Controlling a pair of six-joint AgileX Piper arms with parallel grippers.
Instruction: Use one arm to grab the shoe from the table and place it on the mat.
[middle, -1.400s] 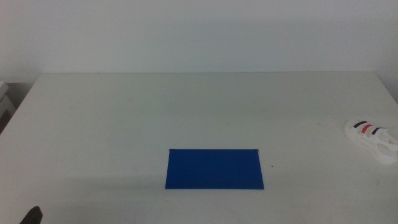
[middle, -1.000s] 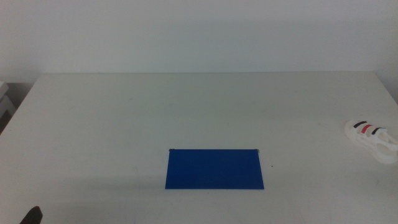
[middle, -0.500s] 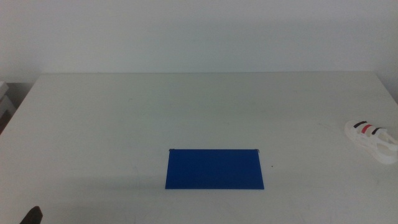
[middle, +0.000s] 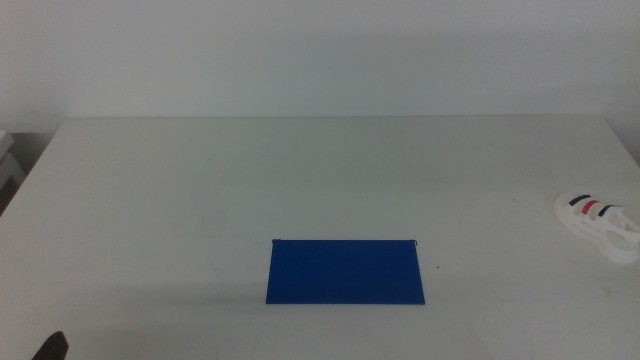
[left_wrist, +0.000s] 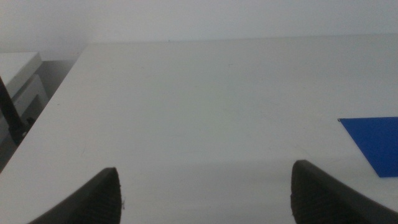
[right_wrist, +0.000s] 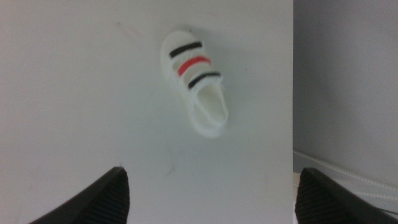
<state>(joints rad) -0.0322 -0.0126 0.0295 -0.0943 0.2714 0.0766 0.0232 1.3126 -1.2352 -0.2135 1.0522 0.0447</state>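
Hovering wide-jawed above shoe (right_wrist: 194, 86), seemingly tilted down: right gripper (right_wrist: 208, 186)

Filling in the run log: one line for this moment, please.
small white strapped shoe: on white table, right edge | blue rectangular mat: bare | right gripper: open, above shoe | left gripper: open, waiting

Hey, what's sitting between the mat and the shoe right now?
Nothing: in the middle view, only bare table separates the mat from the shoe.
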